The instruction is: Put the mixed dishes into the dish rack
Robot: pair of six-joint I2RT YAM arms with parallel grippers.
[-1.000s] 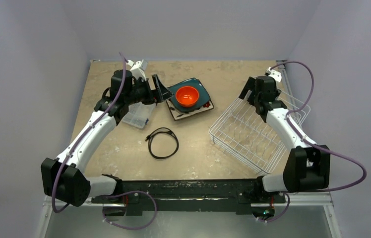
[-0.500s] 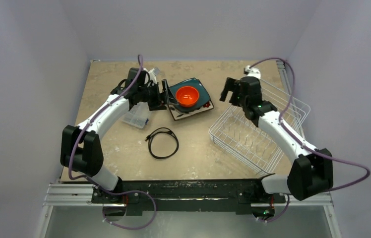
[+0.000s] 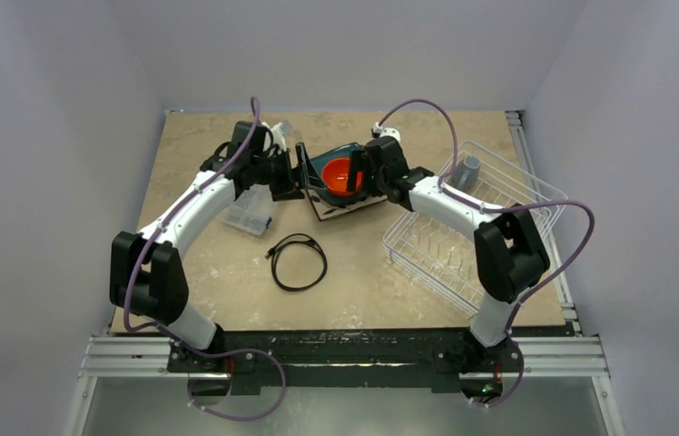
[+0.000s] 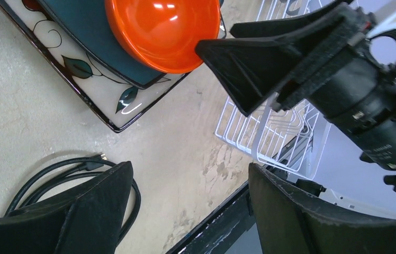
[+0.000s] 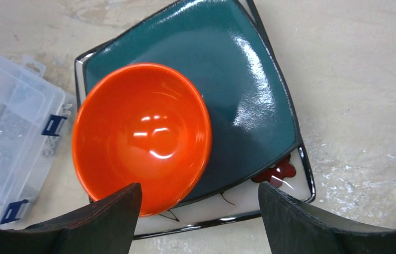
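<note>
Right gripper [image 5: 198, 191] is hovering at the orange bowl [image 5: 142, 138], jaws wide apart; left gripper [image 4: 190, 174] is gaping too, holding nothing.

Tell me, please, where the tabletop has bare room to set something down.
Bare patches: between the black cable and the dish rack, and the far left corner beyond the clear box. Crowded: the stacked plates, where the left tool and right tool flank the orange bowl.

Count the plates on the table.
2: the teal plate under the orange bowl, and the patterned plate beneath it. Others may be hidden.
</note>
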